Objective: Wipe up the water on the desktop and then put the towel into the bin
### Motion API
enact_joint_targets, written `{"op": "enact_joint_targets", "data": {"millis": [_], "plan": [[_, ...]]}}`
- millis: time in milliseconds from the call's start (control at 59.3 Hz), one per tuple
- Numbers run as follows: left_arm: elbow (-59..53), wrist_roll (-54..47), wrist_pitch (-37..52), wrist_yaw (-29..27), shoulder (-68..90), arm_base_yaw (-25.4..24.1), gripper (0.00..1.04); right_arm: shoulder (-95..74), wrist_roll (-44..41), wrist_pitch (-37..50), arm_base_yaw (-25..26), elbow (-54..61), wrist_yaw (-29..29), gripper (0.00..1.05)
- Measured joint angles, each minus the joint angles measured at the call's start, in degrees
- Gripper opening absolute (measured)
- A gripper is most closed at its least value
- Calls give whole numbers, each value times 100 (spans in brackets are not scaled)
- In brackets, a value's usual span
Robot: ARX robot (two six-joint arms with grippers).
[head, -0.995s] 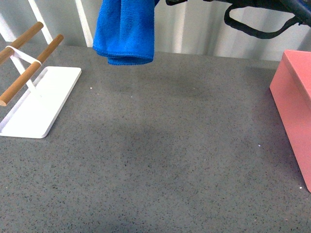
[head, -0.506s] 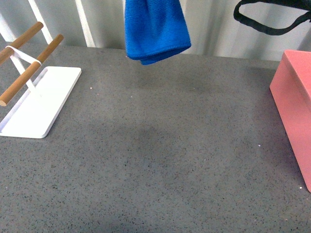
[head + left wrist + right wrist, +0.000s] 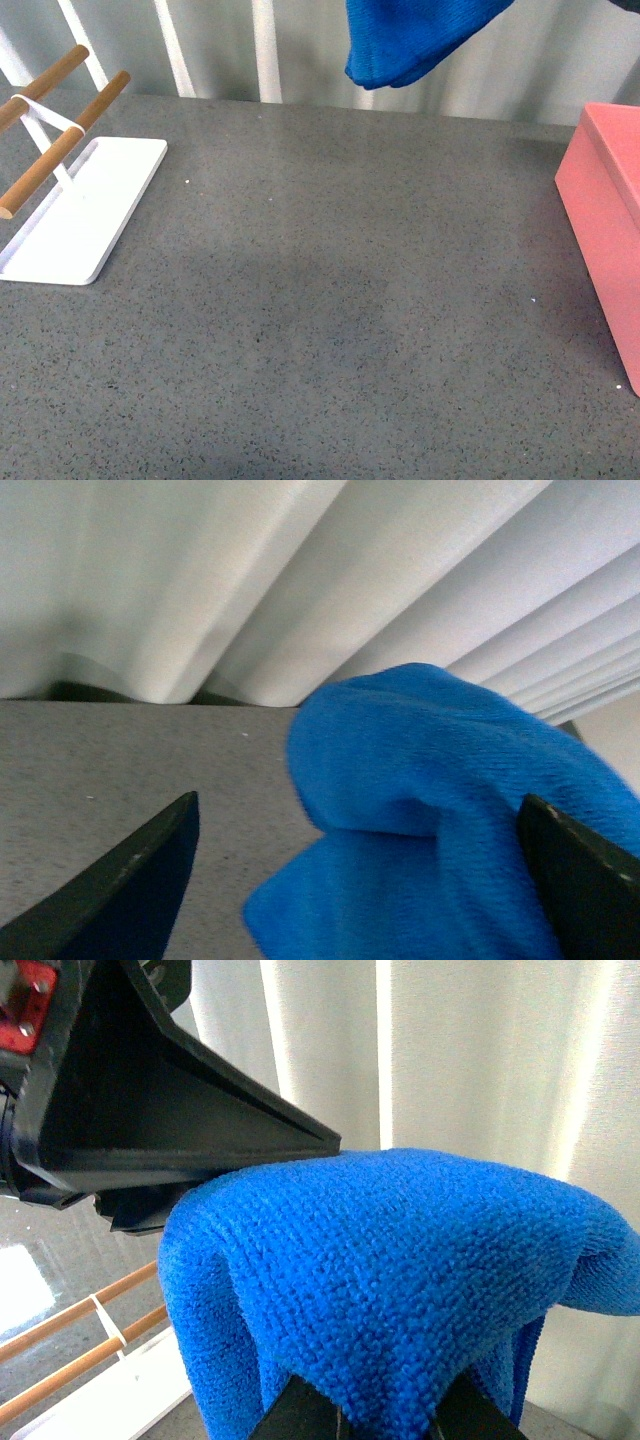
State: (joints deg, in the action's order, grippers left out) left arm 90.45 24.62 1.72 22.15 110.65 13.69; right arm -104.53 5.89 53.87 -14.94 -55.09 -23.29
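the towel point(image 3: 410, 40) hangs in the air above the far edge of the desktop point(image 3: 330, 330), right of the middle, clear of the surface, with its upper part cut off by the top of the front view and its lower folded end pointing down. in the right wrist view the right gripper point(image 3: 330, 1270) is clamped on it: a broad black finger point(image 3: 180, 1130) lies along the top of the bunched blue cloth, dark parts of the other finger show under it, and the fuzzy fabric bulges out between them. the left gripper point(image 3: 357, 802) has its jaws spread wide, one dark fingertip at each side of the left wrist view, and the towel shows in the gap beyond them; whether the cloth touches either tip i cannot tell. neither arm shows in the front view. the bin point(image 3: 610, 230) stands at the right edge of the desktop, partly out of view, well apart from the towel. a flat white tray point(image 3: 85, 215) sits at the left edge toward the far left corner, with two wooden rods point(image 3: 60, 135) held up at a slant above it. near the middle of the desktop lies a faintly darker patch point(image 3: 300, 290); whether it is wet or only shade i cannot tell. a pale pleated backdrop point(image 3: 250, 580) rises behind the far edge.
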Motion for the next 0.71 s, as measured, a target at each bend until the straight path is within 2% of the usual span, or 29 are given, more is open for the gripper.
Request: {"op": "enact_joint_targets", "data": {"millis": [34,185,405,421,438,472,506,556,607,674,708], "plan": [[11,-208,-79,-203,-4,13,100,90,33,4,26,87,20,4],[166,-901,-632,-953,-4,37,98,411,105,103,74,369,-42,4],[382,-1191,-1425,-1543,-92,4,98,629,142,190,160,638,-144,4],[31,-1283,-1233,-1309,-341,-131,98,629,142,192,162,660,-144,4],[-734,-1488,-922,-848,-837,-376,98,632,144,192,162,684,-164,4],[-1941,-1709,-767,-323,-1668,-798,98,621,142,205,173,691,-205,4],[-3333,-1934,-837,-203,-2861,-1403,98,581,142,210,240,748,-188,4],[-4826,-2205,-964,-114,-4564,-2127,98,581,144,243,411,804,-114,4],[-5563,-2455,-1115,63,-5681,-2736,98,564,144,271,455,813,-90,4],[-5827,-2789,-1552,662,-6280,-3364,98,557,120,317,260,813,-304,4],[-5831,-2911,-1751,765,-6352,-3585,98,520,118,317,234,813,-308,4]]}}
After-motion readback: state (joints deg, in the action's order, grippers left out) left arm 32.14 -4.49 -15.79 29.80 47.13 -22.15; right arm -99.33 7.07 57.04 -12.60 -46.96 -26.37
